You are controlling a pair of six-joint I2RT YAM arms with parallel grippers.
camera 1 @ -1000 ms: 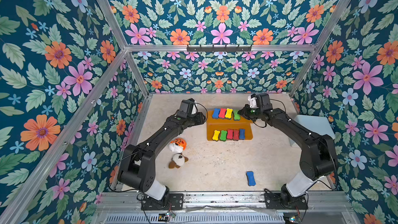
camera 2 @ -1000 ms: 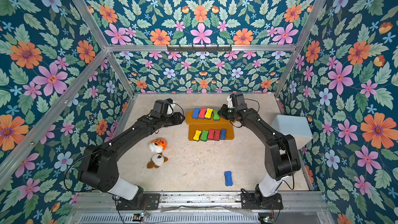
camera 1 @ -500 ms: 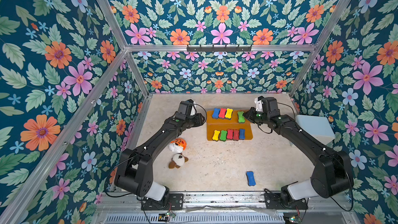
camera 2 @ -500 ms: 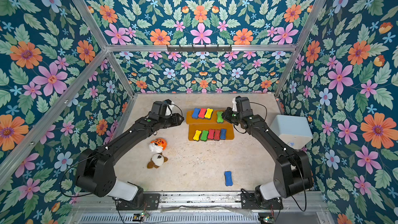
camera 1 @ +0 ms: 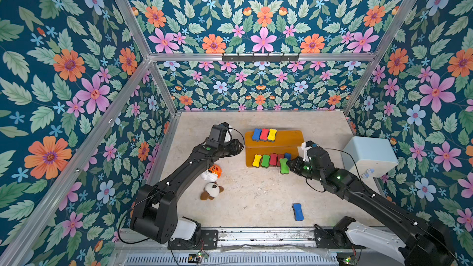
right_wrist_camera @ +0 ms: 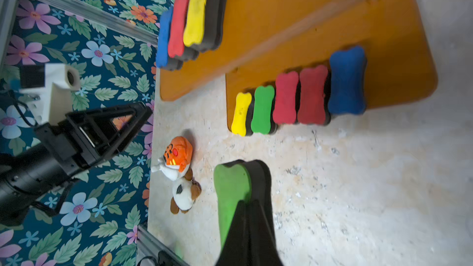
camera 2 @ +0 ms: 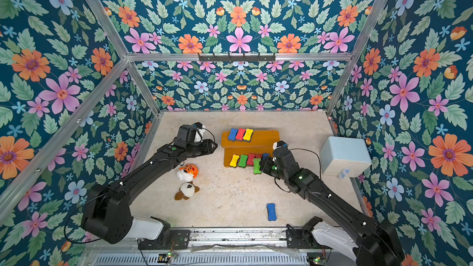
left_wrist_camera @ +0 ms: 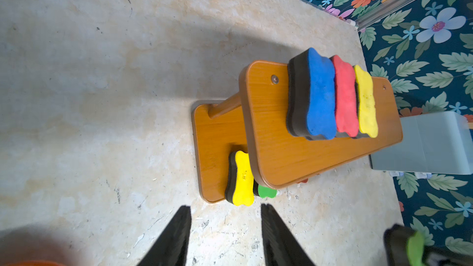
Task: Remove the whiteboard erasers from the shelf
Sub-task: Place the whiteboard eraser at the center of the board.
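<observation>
A green whiteboard eraser [right_wrist_camera: 231,188] is clamped in the right gripper [right_wrist_camera: 247,205], just in front of the shelf [camera 1: 284,138]; its near end is hidden by the fingers [right_wrist_camera: 253,231]. The left gripper [left_wrist_camera: 225,209] is held apart beside the shelf, whose lower-tier blue eraser [camera 1: 287,155] is partly covered.

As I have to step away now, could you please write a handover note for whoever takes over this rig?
Right gripper: shut on a green eraser, held just off the lower tier of the shelf.
Left gripper: open, empty, beside the shelf.
Done: one blue eraser on the table.
Left: set the green one down; three erasers on the upper tier, five erasers on the lower.
</observation>
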